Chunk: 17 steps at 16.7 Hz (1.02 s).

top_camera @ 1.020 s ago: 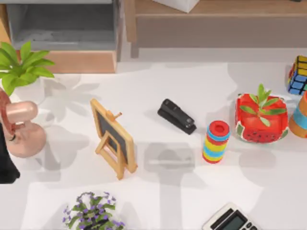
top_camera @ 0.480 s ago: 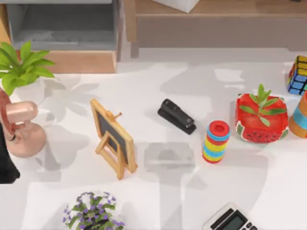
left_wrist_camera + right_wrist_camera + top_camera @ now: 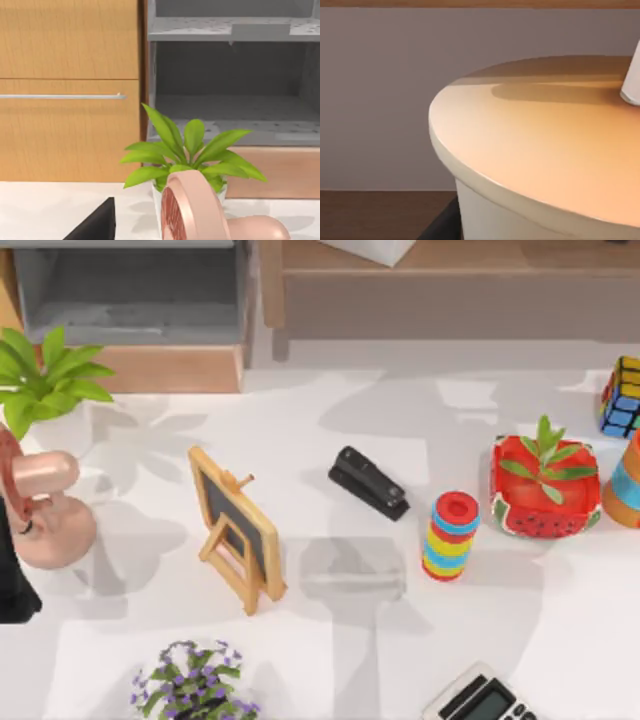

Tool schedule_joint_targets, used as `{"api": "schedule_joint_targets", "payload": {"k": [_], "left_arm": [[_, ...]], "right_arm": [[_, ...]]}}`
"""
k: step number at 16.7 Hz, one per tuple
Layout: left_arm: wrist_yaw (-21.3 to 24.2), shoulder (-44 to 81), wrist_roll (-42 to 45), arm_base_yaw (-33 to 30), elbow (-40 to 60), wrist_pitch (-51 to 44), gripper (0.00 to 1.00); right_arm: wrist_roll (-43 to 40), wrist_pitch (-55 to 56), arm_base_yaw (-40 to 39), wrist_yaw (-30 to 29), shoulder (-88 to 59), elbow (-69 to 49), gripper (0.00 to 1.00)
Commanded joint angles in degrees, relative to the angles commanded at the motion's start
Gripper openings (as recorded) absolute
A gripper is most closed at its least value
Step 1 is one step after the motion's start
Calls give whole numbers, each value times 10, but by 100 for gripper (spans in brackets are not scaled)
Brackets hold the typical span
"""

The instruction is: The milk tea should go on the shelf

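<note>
Close up, milk tea (image 3: 540, 150) lid — straw (image 3: 632, 80) upright.

The left arm (image 3: 10, 575) is parked at the far left edge of the top view, a little below the middle, where a black block of it pokes into the frame. In the left wrist view a black, wedge-shaped piece of the left gripper (image 3: 96, 225) rises from the bottom edge, left of centre, its tip slanting up to the right. In the right wrist view a dark sliver of the right gripper (image 3: 441, 226) sits at the bottom edge, left of centre
</note>
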<state>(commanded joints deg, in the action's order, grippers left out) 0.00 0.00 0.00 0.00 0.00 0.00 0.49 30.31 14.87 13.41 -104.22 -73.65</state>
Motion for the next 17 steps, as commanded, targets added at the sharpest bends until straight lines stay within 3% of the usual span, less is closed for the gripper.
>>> {"api": "schedule_joint_targets", "payload": {"k": [9,17], "left_arm": [[0,0,0,0,0,0,100],[0,0,0,0,0,0,100]], "right_arm": [[-64,130,21,-76,-21,65,0],[-7,45,-11,-18,-93,-55,0]]}}
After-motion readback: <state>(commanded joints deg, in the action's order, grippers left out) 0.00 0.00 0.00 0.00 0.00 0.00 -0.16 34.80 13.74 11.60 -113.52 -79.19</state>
